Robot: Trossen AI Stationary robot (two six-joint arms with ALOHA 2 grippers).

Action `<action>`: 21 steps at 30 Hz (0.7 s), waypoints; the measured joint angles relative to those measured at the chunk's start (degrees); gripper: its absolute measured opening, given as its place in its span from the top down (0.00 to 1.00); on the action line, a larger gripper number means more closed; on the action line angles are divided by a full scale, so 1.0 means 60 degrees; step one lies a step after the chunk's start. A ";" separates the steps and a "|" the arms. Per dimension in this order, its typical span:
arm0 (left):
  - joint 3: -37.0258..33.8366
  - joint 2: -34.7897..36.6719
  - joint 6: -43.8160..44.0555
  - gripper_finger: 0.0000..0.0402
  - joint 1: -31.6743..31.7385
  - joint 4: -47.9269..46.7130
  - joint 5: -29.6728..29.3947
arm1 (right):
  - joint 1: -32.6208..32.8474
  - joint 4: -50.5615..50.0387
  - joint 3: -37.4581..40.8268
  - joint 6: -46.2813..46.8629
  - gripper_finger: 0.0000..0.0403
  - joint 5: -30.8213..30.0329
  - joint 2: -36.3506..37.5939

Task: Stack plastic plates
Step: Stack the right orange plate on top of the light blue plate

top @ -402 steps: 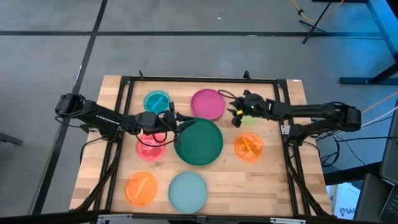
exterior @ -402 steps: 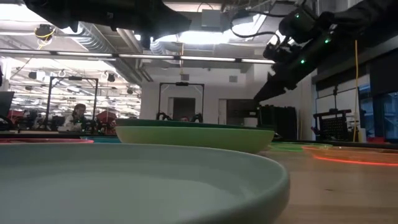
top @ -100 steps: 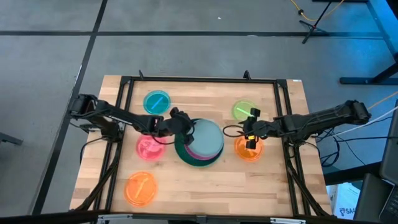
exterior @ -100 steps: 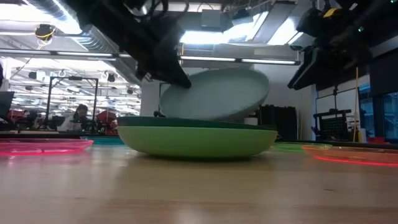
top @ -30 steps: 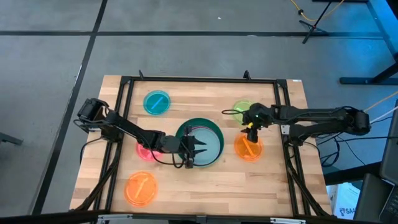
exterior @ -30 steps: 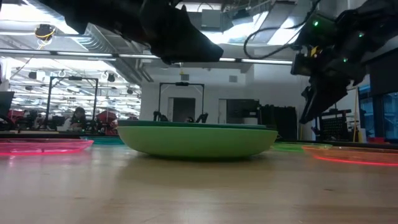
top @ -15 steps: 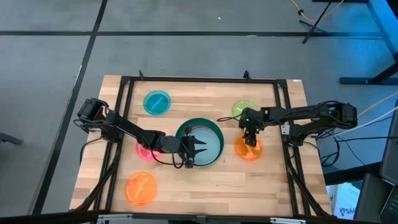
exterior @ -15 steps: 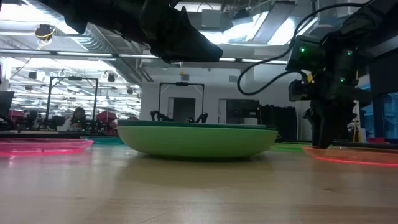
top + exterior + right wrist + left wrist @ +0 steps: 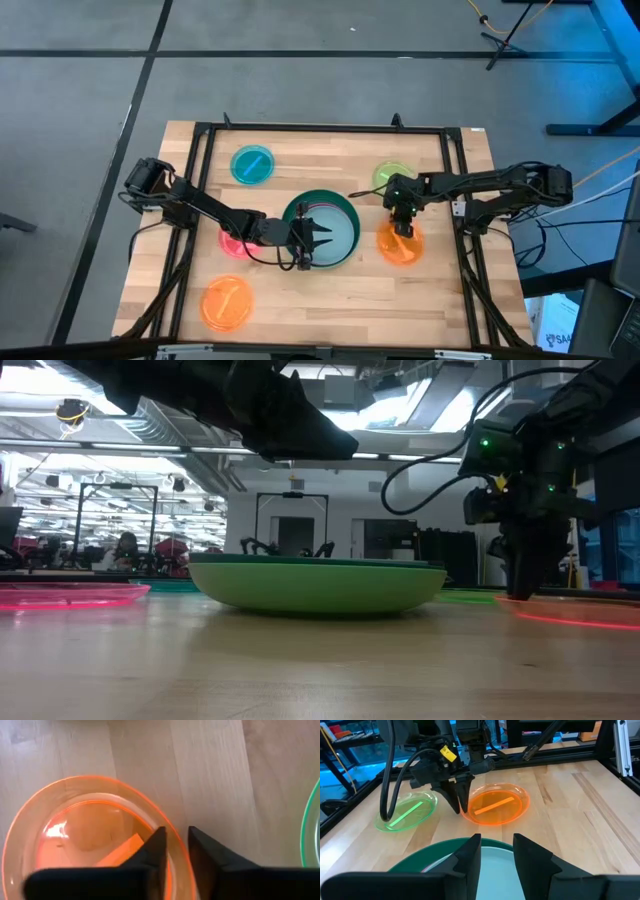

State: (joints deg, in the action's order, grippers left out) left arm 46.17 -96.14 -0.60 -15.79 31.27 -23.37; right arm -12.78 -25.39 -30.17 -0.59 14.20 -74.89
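A stack sits mid-table: the large dark green plate point(image 9: 322, 228) with magenta inside it and pale blue point(image 9: 490, 870) on top. My left gripper point(image 9: 318, 238) hovers open just above the stack point(image 9: 315, 585), touching nothing. My right gripper point(image 9: 400, 226) points down at the far rim of a small orange plate point(image 9: 400, 243), closing on it. The lime plate point(image 9: 390, 177), cyan plate point(image 9: 251, 164), red-pink plate point(image 9: 235, 241) and a second orange plate point(image 9: 226, 303) lie flat on the table. No mint green plate shows. My right gripper point(image 9: 177, 851) straddles the orange plate's rim point(image 9: 176, 842) on its far side, one finger point(image 9: 150, 855) inside the plate and the other outside. It comes from above, pointing down point(image 9: 522, 592). The plate point(image 9: 497, 805) lies flat on the table.
A black frame point(image 9: 320, 130) runs round the wooden table. The lime plate point(image 9: 407, 812) lies just beyond my right gripper. Bare wood point(image 9: 330, 300) shows along the near edge between the stack and the second orange plate.
My right gripper has moved from beside the lime plate toward the near edge, tipped to point straight down, and come down onto the orange plate's far rim. The left arm has moved across and down to just above the stack.
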 joint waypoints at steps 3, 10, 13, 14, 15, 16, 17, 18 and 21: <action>0.0000 0.0004 0.0004 0.73 0.0026 -0.0004 0.0003 | 0.0009 -0.0003 0.0000 -0.0228 0.95 0.0000 0.0000; 0.0000 0.0007 0.0009 0.73 0.0095 -0.0111 0.0003 | 0.0007 0.0128 0.0000 -0.0272 0.98 -0.0010 0.0000; 0.0000 0.0007 0.0031 0.73 0.0091 -0.0148 0.0003 | 0.0007 0.0310 0.0000 -0.0383 0.99 0.0103 0.0000; 0.0000 0.0007 0.0049 0.73 0.0088 -0.0147 0.0004 | 0.0007 0.0332 -0.0001 -0.0399 0.99 0.0184 0.0002; 0.0000 0.0007 0.0052 0.73 0.0087 -0.0146 0.0003 | 0.0007 0.0296 -0.0026 -0.0404 0.99 0.0286 0.0004; 0.0000 0.0007 0.0055 0.73 0.0089 -0.0146 0.0003 | 0.0007 0.0263 -0.0078 -0.0410 0.99 0.0352 0.0004; 0.0000 0.0007 0.0055 0.73 0.0091 -0.0146 0.0003 | 0.0007 0.0252 -0.0140 -0.0408 0.99 0.0439 0.0004; 0.0000 0.0007 0.0055 0.73 0.0091 -0.0146 0.0003 | 0.0007 0.0202 -0.0210 -0.0410 1.00 0.0547 0.0007; -0.0004 0.0007 0.0058 0.73 0.0091 -0.0146 0.0003 | 0.0008 -0.0330 -0.0501 -0.0438 1.00 0.0824 0.0007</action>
State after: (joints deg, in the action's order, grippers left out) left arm 46.15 -96.09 -0.25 -15.25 30.39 -23.35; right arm -12.73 -27.37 -33.18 -3.22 19.14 -74.85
